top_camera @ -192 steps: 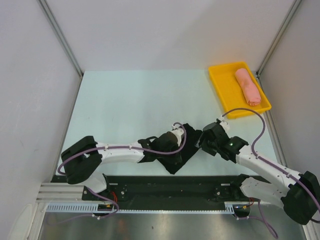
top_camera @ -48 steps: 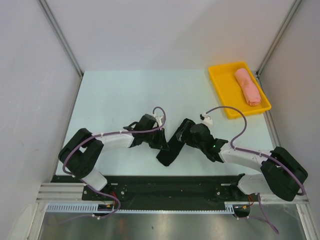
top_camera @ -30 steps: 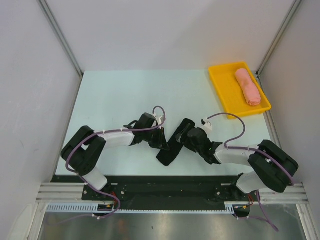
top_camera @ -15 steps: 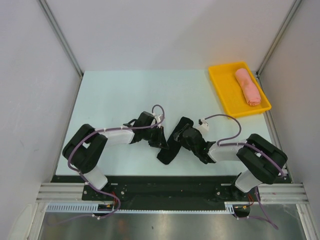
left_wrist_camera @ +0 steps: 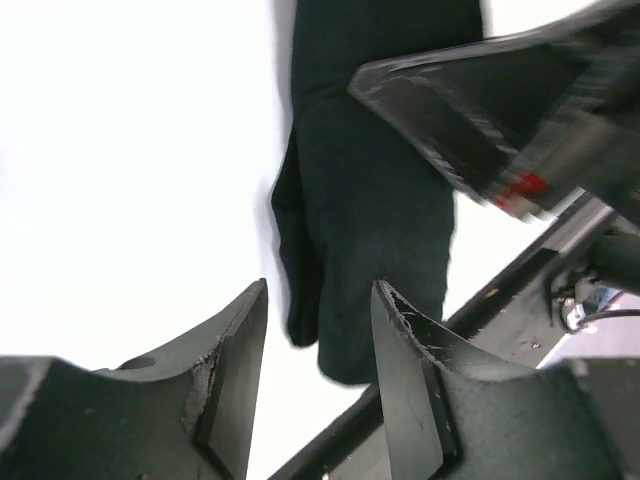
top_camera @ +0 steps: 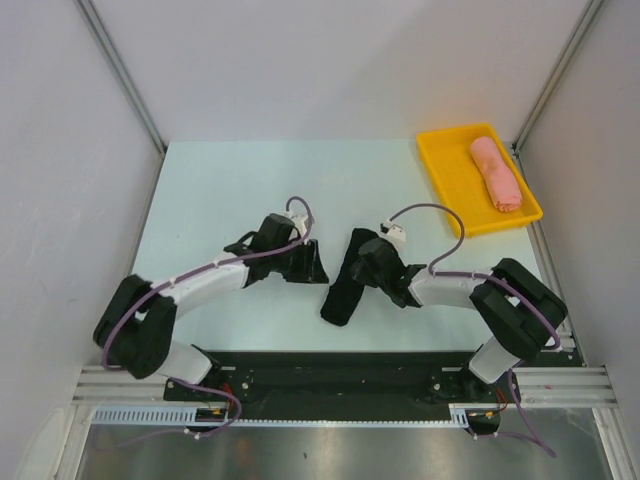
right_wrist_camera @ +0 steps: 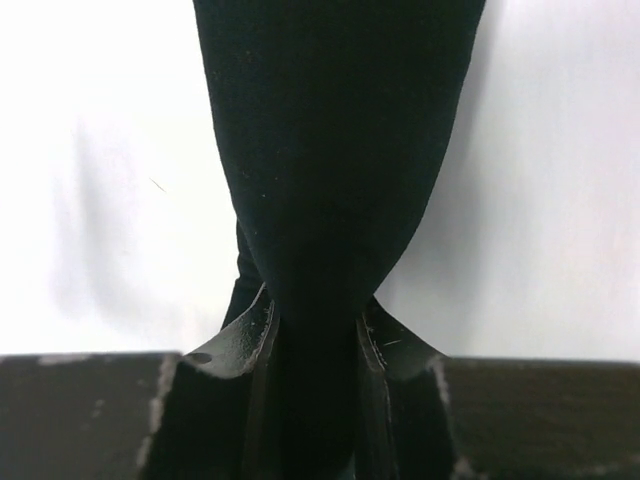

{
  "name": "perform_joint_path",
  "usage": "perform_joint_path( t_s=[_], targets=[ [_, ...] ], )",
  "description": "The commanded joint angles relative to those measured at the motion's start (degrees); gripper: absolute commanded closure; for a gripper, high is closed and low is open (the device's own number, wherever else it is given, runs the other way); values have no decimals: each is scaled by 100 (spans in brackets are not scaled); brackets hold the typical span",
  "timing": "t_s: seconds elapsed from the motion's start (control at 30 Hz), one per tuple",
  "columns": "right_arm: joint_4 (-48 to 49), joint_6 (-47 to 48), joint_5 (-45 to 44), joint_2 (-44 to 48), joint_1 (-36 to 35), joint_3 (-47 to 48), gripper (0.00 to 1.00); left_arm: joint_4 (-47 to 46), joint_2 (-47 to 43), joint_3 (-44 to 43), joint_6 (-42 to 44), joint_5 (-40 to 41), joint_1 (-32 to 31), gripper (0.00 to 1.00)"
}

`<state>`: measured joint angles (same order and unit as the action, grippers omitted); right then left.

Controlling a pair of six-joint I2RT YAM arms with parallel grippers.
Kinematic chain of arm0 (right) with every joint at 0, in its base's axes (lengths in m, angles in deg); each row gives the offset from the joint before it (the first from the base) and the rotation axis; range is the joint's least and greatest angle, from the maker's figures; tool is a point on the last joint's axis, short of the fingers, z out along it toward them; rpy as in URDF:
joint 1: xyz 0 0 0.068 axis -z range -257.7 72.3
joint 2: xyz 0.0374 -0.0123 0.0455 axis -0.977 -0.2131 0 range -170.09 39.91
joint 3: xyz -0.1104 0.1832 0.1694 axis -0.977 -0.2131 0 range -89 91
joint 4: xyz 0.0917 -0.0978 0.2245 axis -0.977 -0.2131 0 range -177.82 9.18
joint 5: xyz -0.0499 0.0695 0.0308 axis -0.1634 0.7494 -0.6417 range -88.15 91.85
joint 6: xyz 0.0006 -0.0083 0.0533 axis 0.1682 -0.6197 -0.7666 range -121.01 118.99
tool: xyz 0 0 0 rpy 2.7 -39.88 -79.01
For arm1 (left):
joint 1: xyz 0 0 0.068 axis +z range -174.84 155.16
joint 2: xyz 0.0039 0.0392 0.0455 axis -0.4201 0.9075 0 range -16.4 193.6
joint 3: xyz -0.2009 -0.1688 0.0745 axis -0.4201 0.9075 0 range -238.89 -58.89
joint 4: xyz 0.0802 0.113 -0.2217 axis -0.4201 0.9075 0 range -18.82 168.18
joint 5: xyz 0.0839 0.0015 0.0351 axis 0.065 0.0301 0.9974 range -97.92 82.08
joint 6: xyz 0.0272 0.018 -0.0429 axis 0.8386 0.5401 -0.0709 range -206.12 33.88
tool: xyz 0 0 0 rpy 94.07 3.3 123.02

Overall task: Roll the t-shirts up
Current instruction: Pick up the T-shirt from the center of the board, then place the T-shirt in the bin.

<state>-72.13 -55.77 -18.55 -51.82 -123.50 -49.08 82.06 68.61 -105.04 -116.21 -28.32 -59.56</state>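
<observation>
Toward the near edge of the table, the black t-shirt lies as a narrow, slanted bundle. The right gripper has its jaws pinched narrow on the cloth, which bunches between the fingers. The left gripper sits just beside the bundle on its left, jaws parted with nothing between them. At the far right, the salmon-pink roll lies in the yellow tray.
</observation>
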Motion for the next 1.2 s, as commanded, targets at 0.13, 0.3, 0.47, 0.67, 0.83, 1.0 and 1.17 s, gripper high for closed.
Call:
perform_joint_path(
  t_s=[0.13,0.3,0.47,0.67,0.83,1.0,1.17],
  targets=[
    [-842,3023,1183,153,931,323,100,626,-1679,-8,512,-192,150,50],
    [-841,4566,2743,322,1872,1100,100,872,-2243,97,793,-490,150,50],
    [-2151,5755,3032,-152,2663,2545,100,1224,-2568,80,1207,-508,150,50],
    [-2336,6609,3763,-906,3577,3732,100,1321,-2744,246,1496,-816,150,51],
    [-3030,7461,3640,-1602,3964,4820,100,1259,-3016,414,1550,-965,158,51],
    [-3382,7524,4483,-2199,4852,5630,100,1303,-3184,475,1558,-886,158,51],
    [-3909,7603,4826,-2701,5204,6885,100,1277,-3158,484,1550,-921,176,52]
  ],
)
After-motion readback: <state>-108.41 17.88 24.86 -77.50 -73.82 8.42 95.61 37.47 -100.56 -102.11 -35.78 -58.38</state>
